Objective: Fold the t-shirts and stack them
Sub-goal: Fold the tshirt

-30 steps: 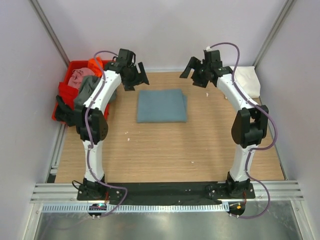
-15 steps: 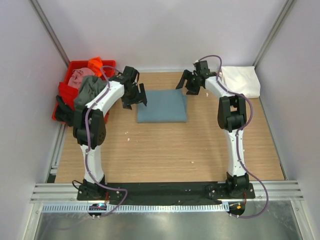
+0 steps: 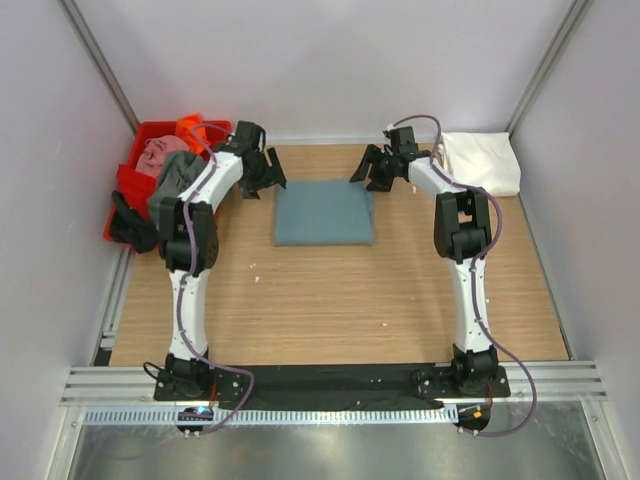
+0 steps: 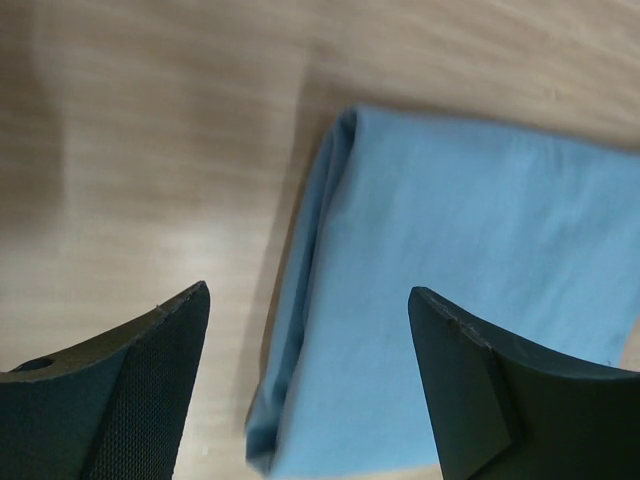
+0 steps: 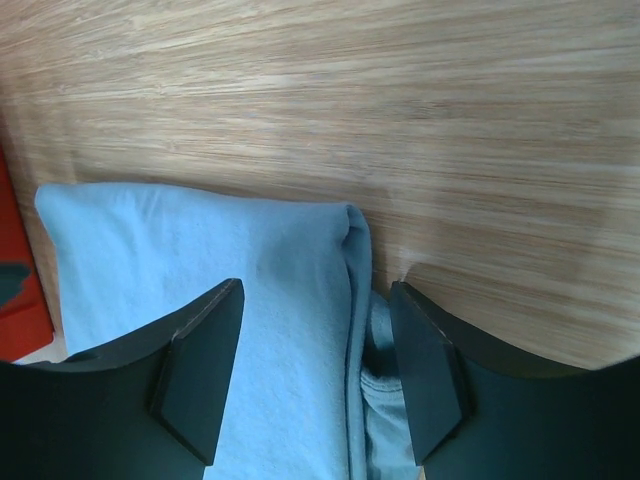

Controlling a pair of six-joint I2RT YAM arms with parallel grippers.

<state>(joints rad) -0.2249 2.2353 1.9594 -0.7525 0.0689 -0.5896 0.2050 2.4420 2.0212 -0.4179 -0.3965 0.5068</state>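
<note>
A folded teal-blue t-shirt (image 3: 324, 212) lies flat on the wooden table, towards the back. My left gripper (image 3: 264, 174) is open just off its far left corner; in the left wrist view the shirt (image 4: 460, 300) sits between the spread fingers (image 4: 140, 390). My right gripper (image 3: 372, 168) is open over its far right corner; in the right wrist view the shirt's folded edge (image 5: 350, 300) lies between the fingers (image 5: 200, 370). A folded white t-shirt (image 3: 480, 163) lies at the back right. Grey-green (image 3: 176, 186), pink (image 3: 160, 153) and orange (image 3: 192, 128) shirts sit in the tub.
A red plastic tub (image 3: 125, 195) stands at the back left, on the table. White walls close in on three sides. The table (image 3: 330, 300) is bare wood in front of the blue shirt.
Both grippers came down from above the table's back to the far corners of the blue shirt. The right arm swung inward, uncovering the white shirt.
</note>
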